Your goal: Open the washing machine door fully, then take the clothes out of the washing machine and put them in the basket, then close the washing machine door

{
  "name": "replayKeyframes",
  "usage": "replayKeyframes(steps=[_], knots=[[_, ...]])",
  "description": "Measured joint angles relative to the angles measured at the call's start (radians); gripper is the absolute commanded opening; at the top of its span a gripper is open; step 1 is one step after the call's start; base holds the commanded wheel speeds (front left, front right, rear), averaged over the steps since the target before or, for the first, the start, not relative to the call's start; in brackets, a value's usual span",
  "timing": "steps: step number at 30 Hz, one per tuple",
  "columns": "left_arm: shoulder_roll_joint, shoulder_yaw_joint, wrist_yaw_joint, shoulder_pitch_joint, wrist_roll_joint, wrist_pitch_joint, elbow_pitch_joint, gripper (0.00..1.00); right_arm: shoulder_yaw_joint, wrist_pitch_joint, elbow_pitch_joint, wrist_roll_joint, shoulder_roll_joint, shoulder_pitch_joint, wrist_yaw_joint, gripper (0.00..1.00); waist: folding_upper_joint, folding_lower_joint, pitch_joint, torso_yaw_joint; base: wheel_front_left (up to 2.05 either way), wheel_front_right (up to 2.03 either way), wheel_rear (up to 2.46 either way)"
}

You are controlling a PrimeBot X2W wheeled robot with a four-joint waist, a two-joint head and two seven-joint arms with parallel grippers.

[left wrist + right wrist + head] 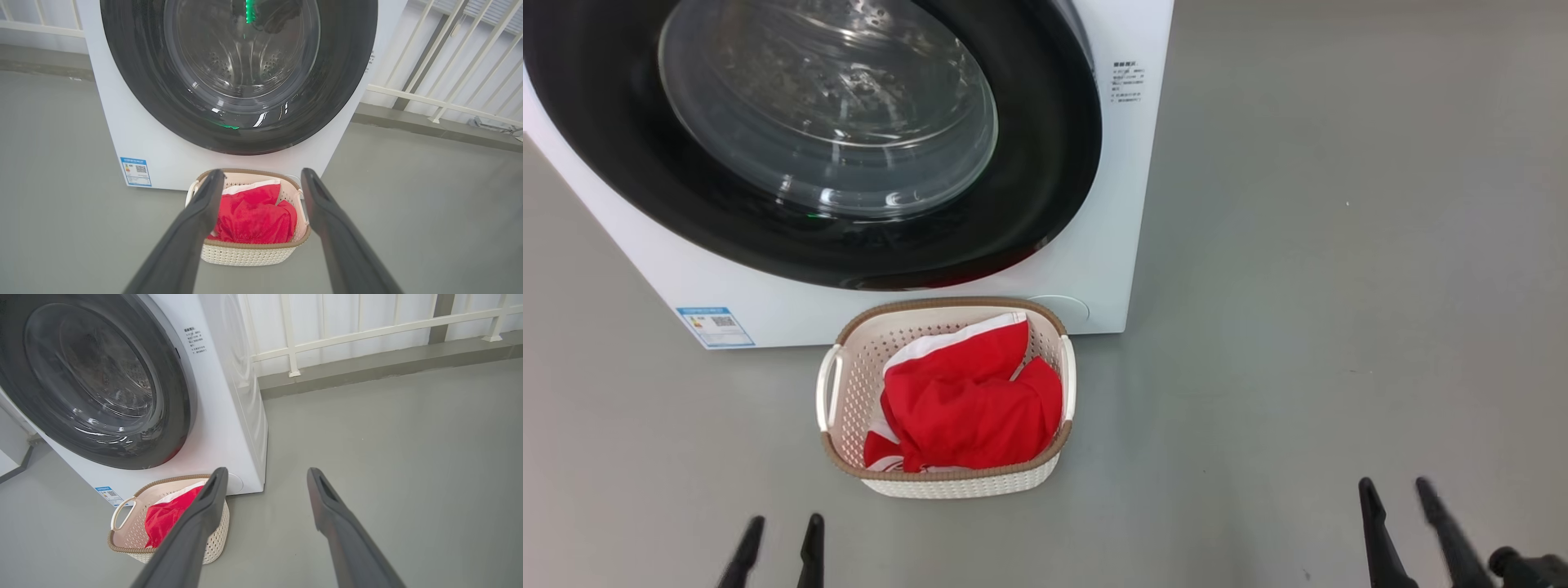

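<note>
The white washing machine point(1094, 269) stands ahead with its round black-rimmed door point(1029, 180) shut flat against the front, glass window point(833, 106) in the middle. On the floor right before it sits the cream basket point(849, 392), holding the red clothes point(968, 400) with white trim. My left gripper point(783, 523) is open at the lower left, back from the basket, empty. My right gripper point(1395, 487) is open at the lower right, well right of the basket, empty. The left wrist view looks over the basket point(249, 255) and clothes point(255, 220) at the door point(347, 81).
Grey floor point(1339, 286) stretches to the machine's right. A white railing point(347, 332) runs along the wall behind a low kerb. A blue label point(716, 326) sits on the machine's lower left corner.
</note>
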Motion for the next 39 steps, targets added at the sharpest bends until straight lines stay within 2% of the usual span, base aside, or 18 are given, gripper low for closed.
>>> replayKeyframes(steps=[9, 13, 39], knots=[[-0.033, -0.014, 0.001, 0.0, 0.0, 0.007, 0.095, 0.0, 0.005, 0.003, 0.099, 0.001, 0.021, 0.0, 0.0, 0.0, 0.0, 0.0, 0.0, 0.0, 0.0, 0.0, 0.0], [-0.035, -0.015, 0.001, 0.0, -0.038, 0.016, 0.098, 0.0, 0.006, 0.013, 0.103, 0.024, 0.023, 0.0, 0.0, 0.0, 0.0, 0.0001, -0.003, 0.001, 0.0, 0.0, 0.0], [-0.034, -0.012, 0.001, -0.03, -0.318, 0.082, 0.115, 0.0, 0.013, 0.075, 0.111, 0.318, 0.008, -0.044, 0.0, 0.0, 0.0, 0.0001, -0.019, 0.005, 0.0, 0.0, 0.0]])
